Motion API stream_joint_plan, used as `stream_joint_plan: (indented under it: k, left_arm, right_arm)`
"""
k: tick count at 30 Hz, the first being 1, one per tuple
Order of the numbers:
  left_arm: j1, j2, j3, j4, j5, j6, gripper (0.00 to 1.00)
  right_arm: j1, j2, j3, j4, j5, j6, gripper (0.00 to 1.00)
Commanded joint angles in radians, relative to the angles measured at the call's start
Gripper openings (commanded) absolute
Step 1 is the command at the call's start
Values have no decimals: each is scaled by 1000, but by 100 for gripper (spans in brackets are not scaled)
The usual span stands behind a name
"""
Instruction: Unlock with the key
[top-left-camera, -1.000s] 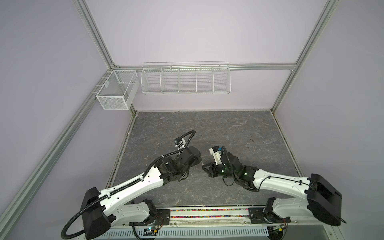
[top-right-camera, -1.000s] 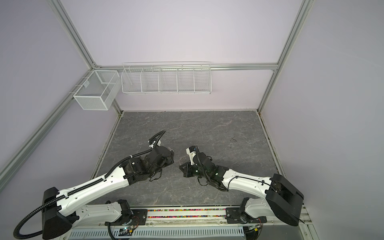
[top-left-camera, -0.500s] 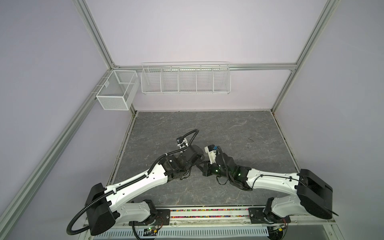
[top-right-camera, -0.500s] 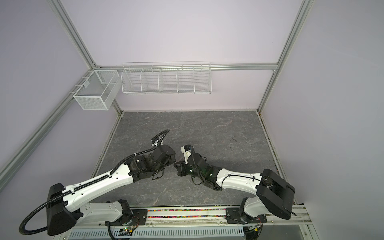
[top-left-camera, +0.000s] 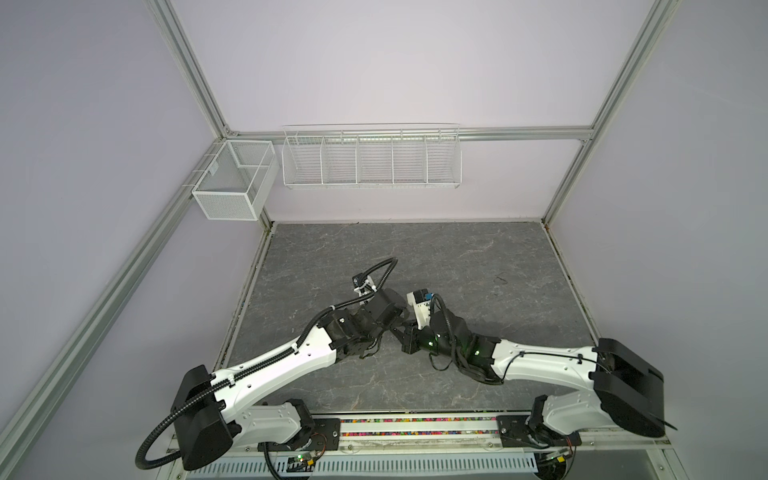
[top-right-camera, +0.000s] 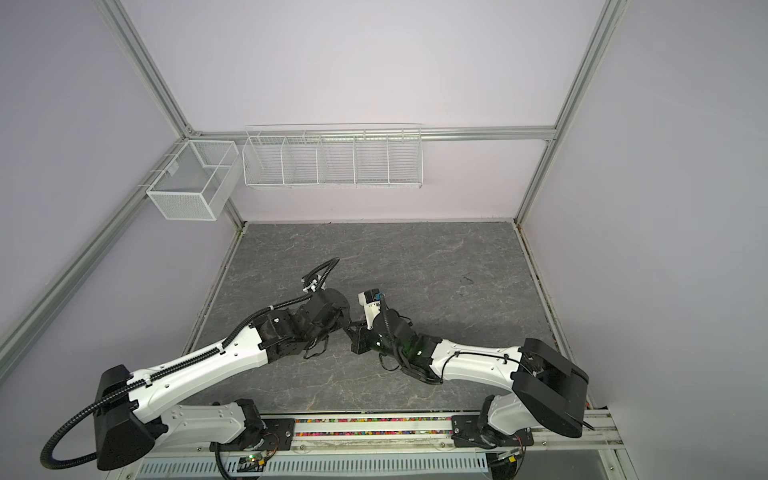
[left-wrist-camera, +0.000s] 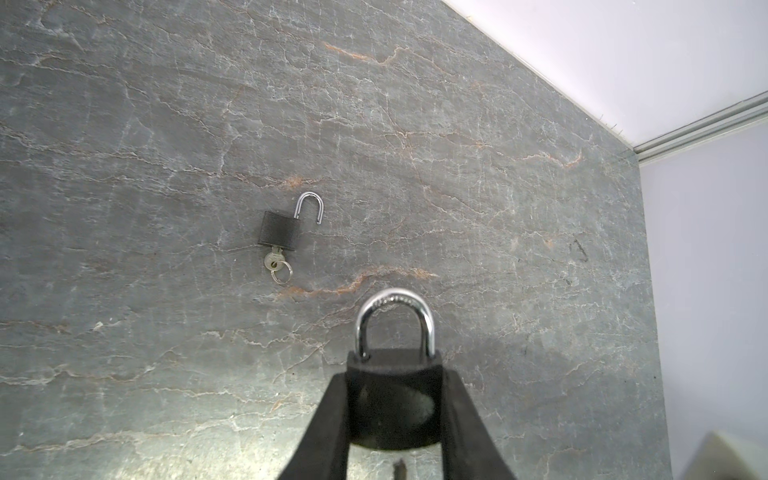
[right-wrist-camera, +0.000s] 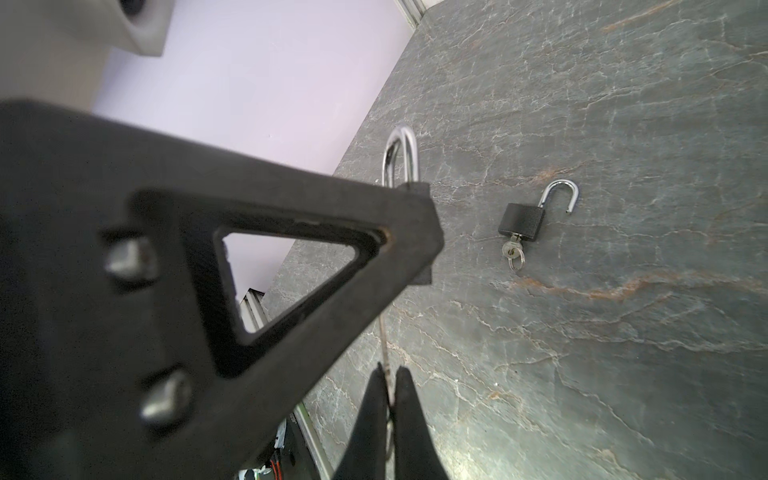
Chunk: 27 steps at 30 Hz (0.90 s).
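Padlock (left-wrist-camera: 392, 411) is up off the table. The left gripper (left-wrist-camera: 395, 386) has it pinched by its black body. Its shackle (left-wrist-camera: 395, 320) points away from the wrist and is seated at both ends, so it looks locked to me. The right gripper (right-wrist-camera: 389, 370) is squeezed right down on the key (right-wrist-camera: 383, 340). From that wrist cam the key is just a thin metal sliver seen edge-on, poking toward the underside of the lock body. In the left wrist cam a small dark tip shows just below the body, and I'd guess that's the same key coming in. I can't see the keyhole though, so no idea if it's touching or just short.

My read is that we're at the line-up-and-insert step, with nothing turned yet. The next move needs the blade squared to the keyway and pushed straight in. The left arm has to hold firm so the lock doesn't twist in its grip, and then the right wrist rolls.

Further out on the table (left-wrist-camera: 124, 124) a second padlock (left-wrist-camera: 279, 230) lies flat, well apart from the action. Its shackle is swung open and a small key (left-wrist-camera: 274, 259) on a ring is stuck in its bottom, so that one looks done already. Way at the back a wire rack (top-left-camera: 371, 156) and a mesh basket (top-left-camera: 232, 183) hang on the frame.
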Motion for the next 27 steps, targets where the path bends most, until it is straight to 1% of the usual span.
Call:
stream_joint_plan:
  k: [1, 5, 9, 12, 16, 20, 27]
  left_arm:
    - [5, -13, 30, -7, -2, -31, 0]
    - [5, -19, 29, -12, -13, -25, 0]
    - [6, -25, 21, -1, -1, -21, 0]
    - [6, -33, 0, 34, 4, -21, 0]
    - [6, -23, 11, 29, 2, -15, 0]
    - [5, -14, 14, 30, -1, -15, 0]
    - [7, -1, 21, 18, -6, -11, 0]
  right_arm:
    - [6, 17, 11, 4, 35, -8, 7]
    - [3, 21, 3, 5, 30, -15, 7]
    - [-26, -12, -14, 16, 24, -19, 7]
    - [-20, -26, 20, -17, 7, -56, 7]
    - [-17, -30, 22, -24, 18, -55, 7]
    - [-11, -11, 39, -5, -14, -49, 7]
    - [3, -43, 50, -47, 59, -71, 7]
